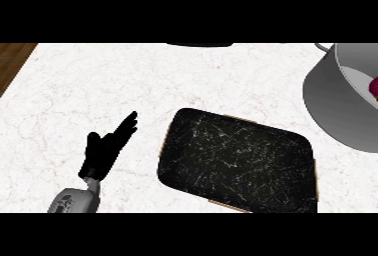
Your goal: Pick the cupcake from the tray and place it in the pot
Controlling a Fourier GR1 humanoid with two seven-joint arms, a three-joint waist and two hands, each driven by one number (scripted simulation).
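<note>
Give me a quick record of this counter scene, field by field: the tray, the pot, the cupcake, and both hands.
tray: dark tray on the white counter, nothing on it
pot: grey pot at the right edge, partly cut off
cupcake: a small dark red shape shows inside the pot at the frame edge, probably the cupcake
left hand: left hand open, fingers straight, left of the tray, holding nothing
right hand: not in view

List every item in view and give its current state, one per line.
tray: flat on the counter, nothing on it.
pot: upright at the right edge, lidless, something dark red just visible inside at the picture's edge.
left robot hand: open, fingers straight, left of the tray, touching nothing.
right robot hand: not in view.
</note>
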